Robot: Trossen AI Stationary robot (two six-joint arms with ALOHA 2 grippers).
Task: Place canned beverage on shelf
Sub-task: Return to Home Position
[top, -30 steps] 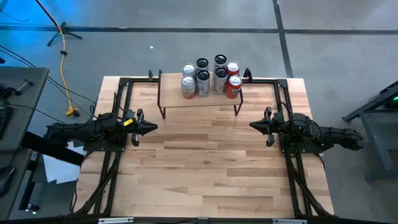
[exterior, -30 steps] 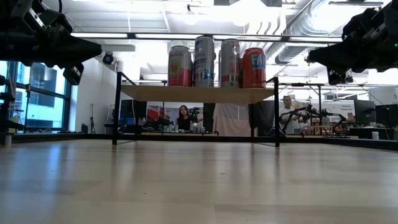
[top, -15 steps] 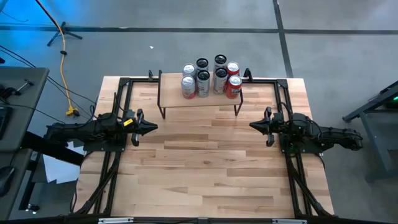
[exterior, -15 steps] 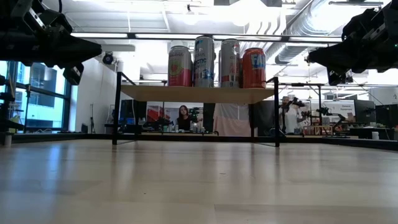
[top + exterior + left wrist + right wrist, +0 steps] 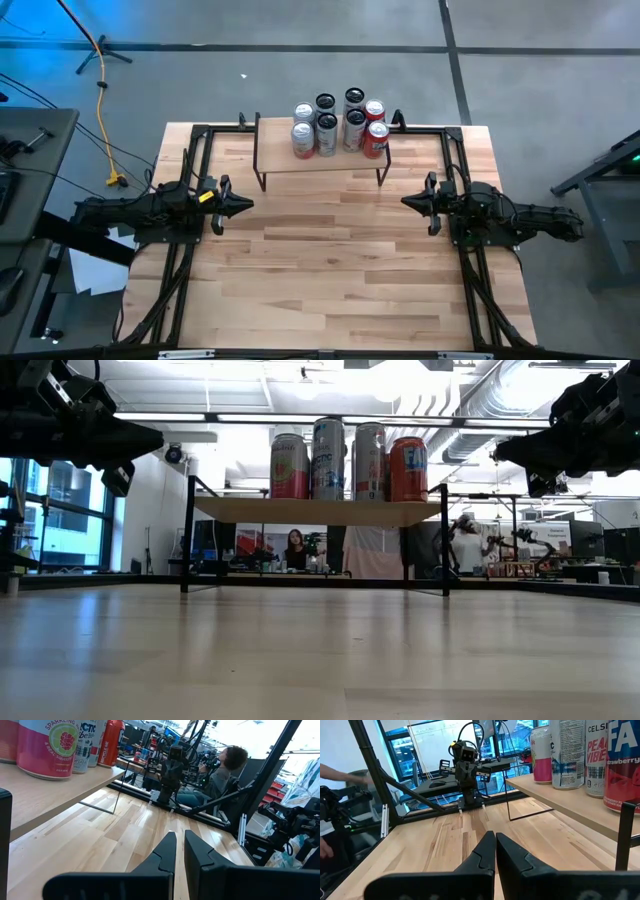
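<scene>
The shelf point(image 5: 320, 162), a light wood plank on thin black wire legs, stands at the table's far edge, its legs on the tabletop. Several cans point(image 5: 340, 125) stand upright on its top, silver, dark and red ones; the low view shows them in a row point(image 5: 348, 460). My left gripper point(image 5: 246, 205) hovers shut at the table's left side, pointing level toward the right. My right gripper point(image 5: 408, 201) hovers shut at the right side, pointing level toward the left. Both are clear of the shelf and hold nothing point(image 5: 179, 851) point(image 5: 495, 851).
Black frame rails point(image 5: 190, 170) run along the table's left, right and far edges. The bare wood tabletop point(image 5: 330, 270) stretches between the two arms and toward the near edge. People point(image 5: 467, 550) and equipment show in the room beyond the table.
</scene>
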